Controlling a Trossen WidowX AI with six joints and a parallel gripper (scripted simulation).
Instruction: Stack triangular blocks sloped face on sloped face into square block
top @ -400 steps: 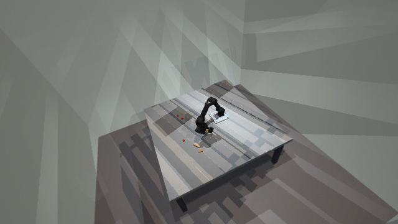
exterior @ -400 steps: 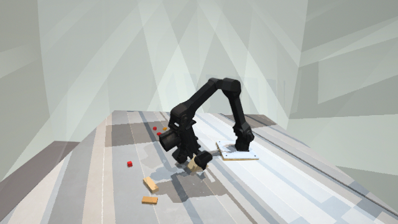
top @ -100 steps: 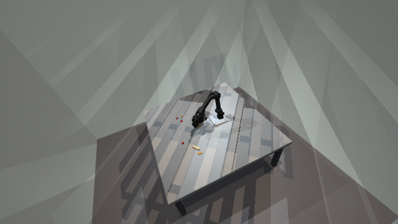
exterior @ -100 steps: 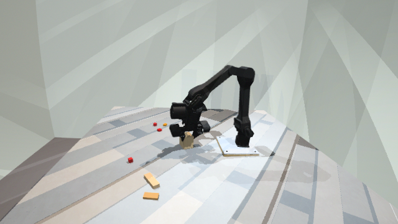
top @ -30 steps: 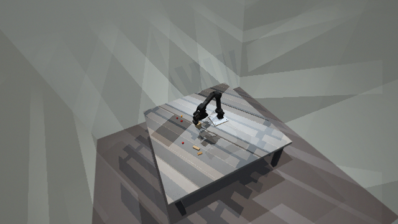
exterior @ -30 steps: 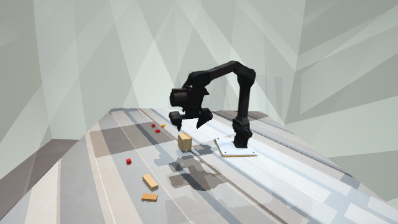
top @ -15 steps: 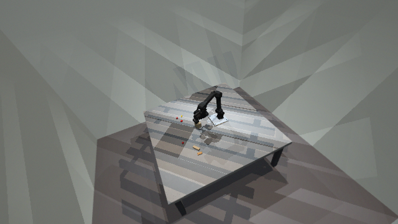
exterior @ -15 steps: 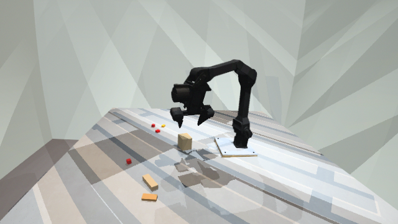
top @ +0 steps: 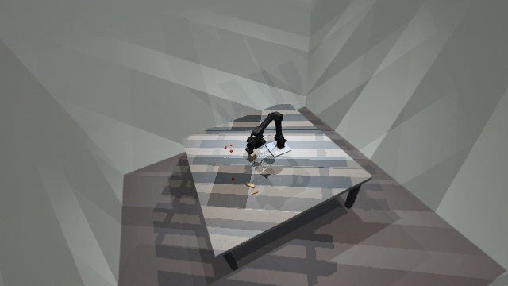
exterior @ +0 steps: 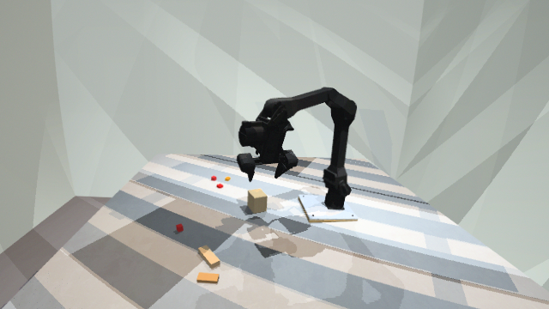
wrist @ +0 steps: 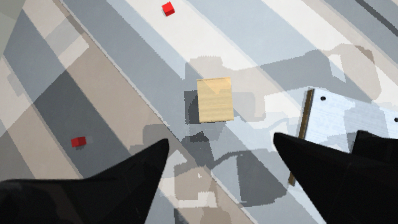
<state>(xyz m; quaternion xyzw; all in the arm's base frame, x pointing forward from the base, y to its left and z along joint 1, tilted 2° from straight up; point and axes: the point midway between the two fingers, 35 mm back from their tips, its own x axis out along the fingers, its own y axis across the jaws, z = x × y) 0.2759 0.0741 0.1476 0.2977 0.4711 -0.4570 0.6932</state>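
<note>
The two triangular blocks show as one pale wooden square block (top: 252, 156) (exterior: 257, 202) (wrist: 215, 100) standing on the table (top: 270, 206) (exterior: 343, 279). Its top looks level and its visible sides even. The seam between the two blocks cannot be made out. My gripper (top: 249, 152) (exterior: 263, 178) (wrist: 220, 140) is wide open and empty. It hangs above the block, with a gap between the fingertips and the block's top in the exterior view. In the wrist view the block lies beyond the fingertips, touched by neither.
Two flat orange-tan blocks (exterior: 208, 257) (exterior: 208, 277) lie toward the front. A dark red cube (exterior: 179, 227) (wrist: 78, 142) lies behind them. Two red pieces (exterior: 214, 178) (exterior: 220, 185) and a small orange piece (exterior: 227, 178) lie farther back. The arm's white base plate (exterior: 317, 210) (wrist: 335, 120) is right of the block.
</note>
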